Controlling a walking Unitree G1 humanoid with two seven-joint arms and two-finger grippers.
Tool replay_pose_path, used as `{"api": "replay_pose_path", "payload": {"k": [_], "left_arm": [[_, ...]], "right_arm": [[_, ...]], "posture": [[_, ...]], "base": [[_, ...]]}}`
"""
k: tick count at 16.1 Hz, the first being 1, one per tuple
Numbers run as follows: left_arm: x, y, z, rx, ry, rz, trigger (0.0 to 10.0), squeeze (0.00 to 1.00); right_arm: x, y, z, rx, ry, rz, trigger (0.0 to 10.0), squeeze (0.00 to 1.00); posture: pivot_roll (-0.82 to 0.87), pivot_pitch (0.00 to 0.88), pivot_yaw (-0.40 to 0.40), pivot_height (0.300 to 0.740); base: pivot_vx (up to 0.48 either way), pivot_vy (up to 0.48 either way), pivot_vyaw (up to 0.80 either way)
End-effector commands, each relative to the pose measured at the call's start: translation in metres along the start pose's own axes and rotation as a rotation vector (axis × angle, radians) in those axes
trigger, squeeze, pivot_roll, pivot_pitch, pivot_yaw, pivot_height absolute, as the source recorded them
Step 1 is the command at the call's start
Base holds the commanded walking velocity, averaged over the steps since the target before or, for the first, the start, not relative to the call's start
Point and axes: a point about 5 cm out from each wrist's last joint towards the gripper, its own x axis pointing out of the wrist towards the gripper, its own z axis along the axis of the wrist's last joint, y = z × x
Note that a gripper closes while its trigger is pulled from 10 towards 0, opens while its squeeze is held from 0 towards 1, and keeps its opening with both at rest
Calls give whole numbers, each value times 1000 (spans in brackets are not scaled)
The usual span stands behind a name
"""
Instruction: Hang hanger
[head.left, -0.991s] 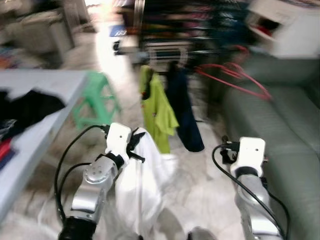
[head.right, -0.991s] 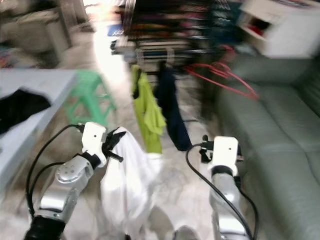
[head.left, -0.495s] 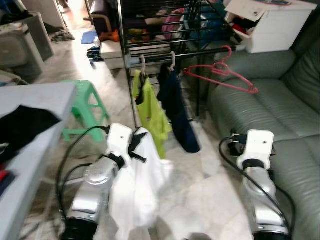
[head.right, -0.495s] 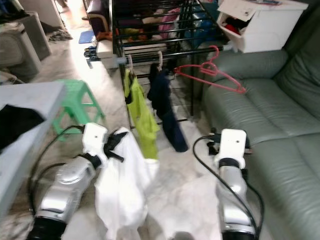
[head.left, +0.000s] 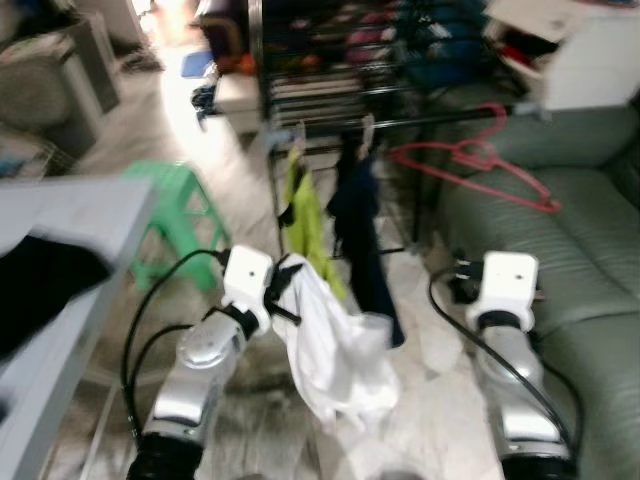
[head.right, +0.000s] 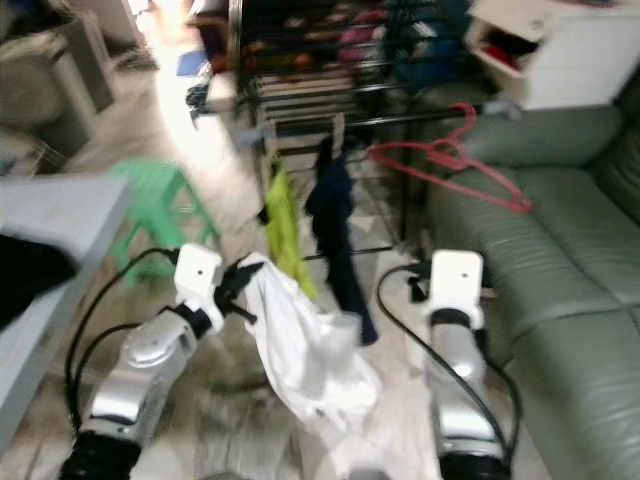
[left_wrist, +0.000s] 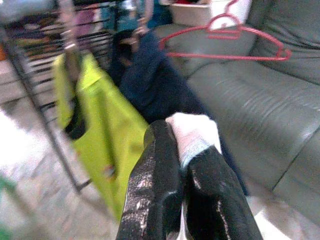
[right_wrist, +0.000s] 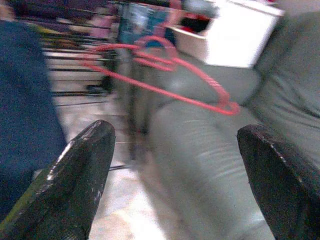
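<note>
Left eye view is a little blurred, but the count is clear. Two garments hang on the black drying rack (head.left: 330, 90): one yellow-green shirt (head.left: 300, 215) and one dark blue garment (head.left: 362, 235), side by side on the front bar. One red hanger hangs empty at the right end of the same bar, over the edge of the green sofa (head.left: 560, 250). One white garment (head.left: 335, 345) hangs from the left claw (head.left: 283, 293). In the left wrist view the two black fingers (left_wrist: 155, 185) are pressed together on the white cloth, so this claw is closed on it, just in front of the yellow-green shirt. The hanger of this garment I cannot make out.

The right claw (right_wrist: 175, 165) is held up beside the sofa; its two fingers stand wide apart with nothing between them, and they point toward the red hanger.

On the robot's left there is one grey bench (head.left: 70, 240) with a black cloth (head.left: 40, 280) on it, and one green stool (head.left: 170, 215) behind its corner. Between the bench edge and the sofa there is a strip of pale floor (head.left: 430, 400) leading up to the rack.
</note>
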Motion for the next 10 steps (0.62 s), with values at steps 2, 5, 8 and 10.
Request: {"api": "replay_pose_path", "payload": {"k": [2, 5, 8, 10], "left_arm": [[5, -6, 12, 14, -53, -32, 10000, 0], [5, -7, 11, 12, -50, -36, 10000, 0], [4, -7, 11, 8, -48, -37, 10000, 0], [3, -8, 10, 5, -47, -39, 10000, 0]], "right_arm": [[4, -14, 1, -32, -15, -67, 10000, 0], [6, -20, 4, -58, -32, -98, 10000, 0], [8, -25, 6, -99, -42, -116, 10000, 0], [11, -27, 4, -106, -32, -104, 10000, 0]], "posture": [[-82, 0, 38, 740], [-82, 0, 38, 740], [-80, 0, 35, 740], [-81, 0, 33, 740]], "base": [[461, 0, 0], [466, 0, 0], [470, 0, 0], [480, 0, 0]]}}
